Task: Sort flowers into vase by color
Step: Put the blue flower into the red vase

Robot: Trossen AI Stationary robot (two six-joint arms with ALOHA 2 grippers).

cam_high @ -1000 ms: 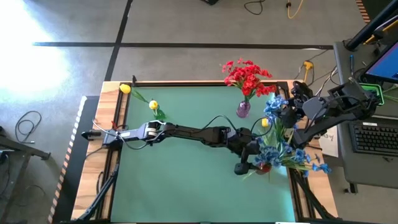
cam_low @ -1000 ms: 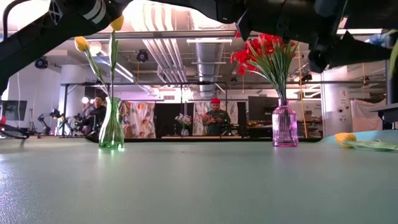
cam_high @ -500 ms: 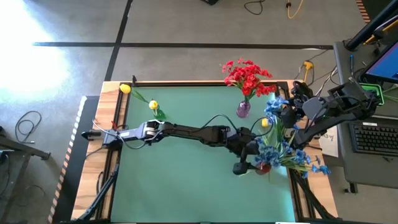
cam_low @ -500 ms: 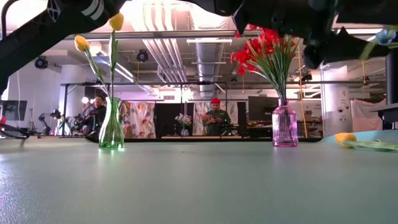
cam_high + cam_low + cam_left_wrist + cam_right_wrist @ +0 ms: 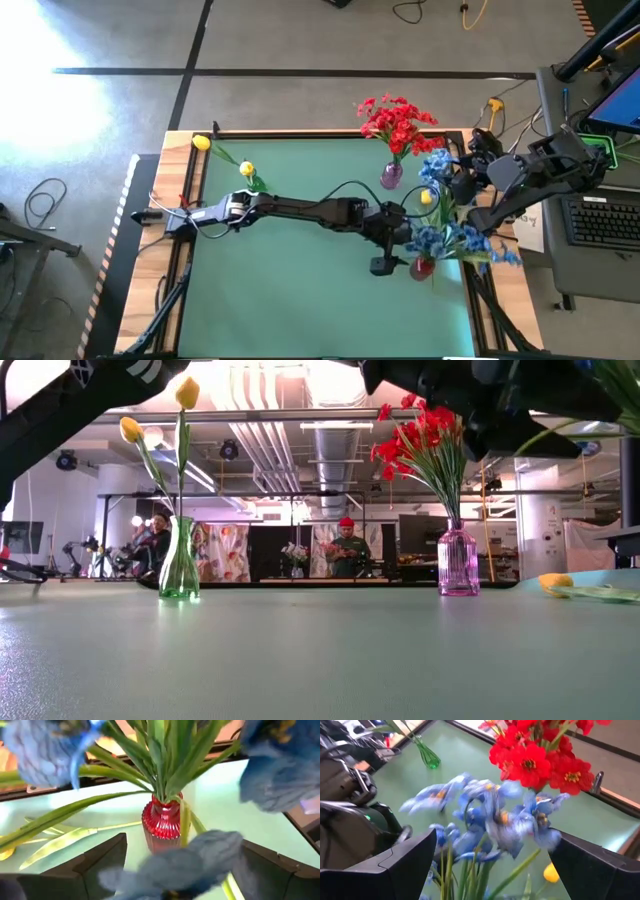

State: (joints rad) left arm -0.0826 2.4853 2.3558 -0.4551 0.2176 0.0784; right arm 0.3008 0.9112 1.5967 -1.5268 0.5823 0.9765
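Two arms outstretched toward the blue flowers [image 5: 455, 240] in the red vase [image 5: 161, 822], fingers [image 5: 102, 860] of both wide apart.

Left arm stretched long across the table from its base at the left edge, its tool [image 5: 380, 266] low near the right side, fingers [image 5: 102, 862] spread apart. Right arm reaching in from the right edge, elbow bent, its tool [image 5: 462, 180] raised, fingers [image 5: 405, 862] wide open.
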